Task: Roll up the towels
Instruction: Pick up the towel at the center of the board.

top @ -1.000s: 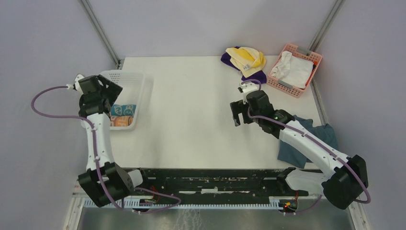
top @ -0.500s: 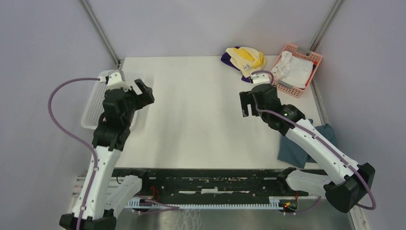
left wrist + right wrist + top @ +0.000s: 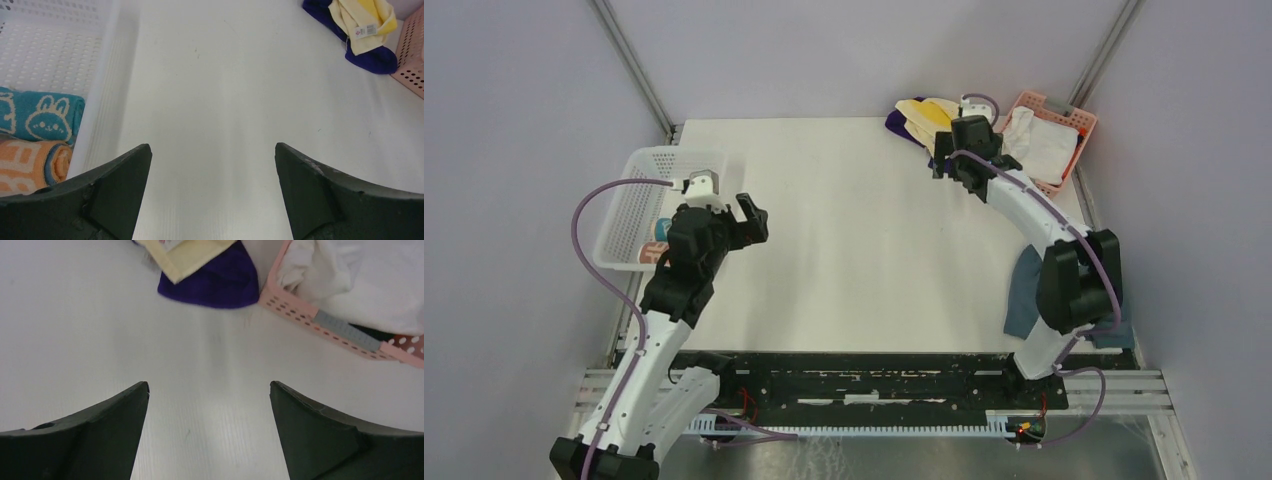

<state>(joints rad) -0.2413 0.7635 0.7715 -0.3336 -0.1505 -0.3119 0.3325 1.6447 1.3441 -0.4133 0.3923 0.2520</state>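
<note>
The right gripper [image 3: 209, 386] hung wide open and empty over the table [image 3: 100, 330], its jaws facing the loose pile at the far edge, probably lined up to take the next piece. There the yellow towel [image 3: 192, 257] lay crumpled on the purple towel [image 3: 215, 287], both unrolled, just beside the pink basket [image 3: 320, 322]. The left gripper [image 3: 212, 147] was spread open too, holding nothing, near the white basket [image 3: 107, 100], where the teal towel [image 3: 42, 115] and orange towel [image 3: 30, 165] lay rolled, touching.

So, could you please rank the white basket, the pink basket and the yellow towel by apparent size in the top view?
White basket, largest
Pink basket, next
Yellow towel, smallest, though the right arm hides part of it
</note>
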